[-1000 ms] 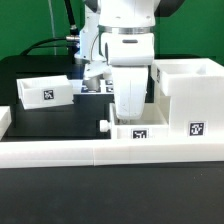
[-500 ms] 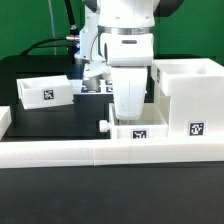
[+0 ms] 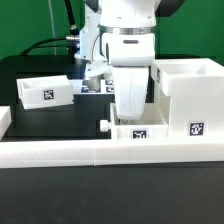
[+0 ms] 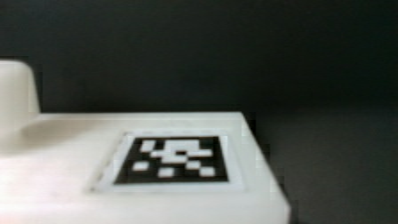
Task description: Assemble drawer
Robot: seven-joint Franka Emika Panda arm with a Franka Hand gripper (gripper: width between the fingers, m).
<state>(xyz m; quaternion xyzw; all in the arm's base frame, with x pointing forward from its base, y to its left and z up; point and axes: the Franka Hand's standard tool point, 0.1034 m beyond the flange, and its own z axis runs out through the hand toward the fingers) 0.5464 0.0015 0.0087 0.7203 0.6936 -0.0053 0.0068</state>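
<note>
A small white knobbed tray stands just behind the front rail, with a tag on its face and its knob pointing to the exterior view's left. My gripper hangs straight down onto this tray; the white hand hides its fingers. The large white case stands right beside it on the exterior view's right, tag on its front. A second tray sits at the far left. The wrist view shows a white tagged surface very close, with no fingers in sight.
A long low white rail runs along the front edge. The marker board lies behind the arm. Black cables hang at the back left. A white block sits at the left edge.
</note>
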